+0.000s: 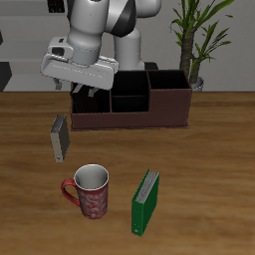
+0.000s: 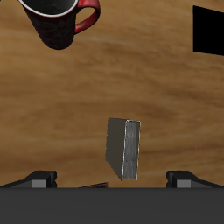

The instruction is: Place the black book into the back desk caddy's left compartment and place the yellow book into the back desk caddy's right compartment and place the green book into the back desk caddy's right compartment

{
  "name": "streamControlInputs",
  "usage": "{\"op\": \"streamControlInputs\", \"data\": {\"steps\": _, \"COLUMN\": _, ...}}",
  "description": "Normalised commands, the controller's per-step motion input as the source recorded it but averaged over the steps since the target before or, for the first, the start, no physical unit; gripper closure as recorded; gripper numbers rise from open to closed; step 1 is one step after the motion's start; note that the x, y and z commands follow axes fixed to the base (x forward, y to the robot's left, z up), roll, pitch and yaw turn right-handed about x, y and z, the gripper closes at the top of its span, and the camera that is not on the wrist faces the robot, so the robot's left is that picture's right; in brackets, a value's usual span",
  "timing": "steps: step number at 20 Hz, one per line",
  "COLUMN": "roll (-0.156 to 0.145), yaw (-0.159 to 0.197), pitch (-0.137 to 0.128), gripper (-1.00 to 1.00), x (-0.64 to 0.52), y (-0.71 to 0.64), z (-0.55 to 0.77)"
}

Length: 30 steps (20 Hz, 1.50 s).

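Observation:
The yellow book [image 1: 60, 139] stands on edge on the table in front of one end of the dark brown desk caddy [image 1: 129, 112]; it also shows in the wrist view [image 2: 124, 149]. The green book [image 1: 146, 201] stands near the table's front edge. My gripper [image 1: 88, 92] hovers over that end of the caddy, farther back than the yellow book. In the wrist view the gripper [image 2: 112, 182] is open and empty, its fingertips [image 2: 39, 179] wide apart. The yellow book is in view. The caddy's compartments look dark; I cannot tell what they hold.
A red mug [image 1: 90, 191] stands beside the green book near the front edge, and also shows in the wrist view [image 2: 61, 22]. A potted plant [image 1: 194, 40] stands behind the caddy. A black shape [image 2: 210, 28] sits at the wrist view's edge.

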Motion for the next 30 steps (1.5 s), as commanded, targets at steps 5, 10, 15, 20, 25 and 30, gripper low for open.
{"op": "streamControlInputs", "data": {"steps": 5, "roll": 0.06, "yaw": 0.004, "pitch": -0.05, "gripper": -1.0, "x": 0.04, "y": -0.48, "z": -0.04}}
{"op": "streamControlInputs", "data": {"steps": 10, "roll": -0.002, "yaw": -0.022, "pitch": -0.021, "gripper": -1.0, "x": 0.15, "y": -0.42, "z": -0.16}}
{"op": "streamControlInputs", "data": {"steps": 15, "roll": 0.005, "yaw": 0.015, "pitch": -0.003, "gripper": -1.0, "x": 0.02, "y": -0.02, "z": -0.23}}
{"op": "streamControlInputs", "data": {"steps": 20, "roll": -0.003, "yaw": -0.061, "pitch": -0.008, "gripper": -1.0, "x": -0.03, "y": 0.13, "z": -0.31}}
{"op": "streamControlInputs", "data": {"steps": 25, "roll": 0.021, "yaw": 0.019, "pitch": 0.029, "gripper": -1.0, "x": 0.01, "y": 0.09, "z": -0.28}}
{"op": "streamControlInputs", "data": {"steps": 30, "roll": -0.022, "yaw": -0.019, "pitch": 0.022, "gripper": -1.0, "x": 0.04, "y": -0.19, "z": -0.3}}
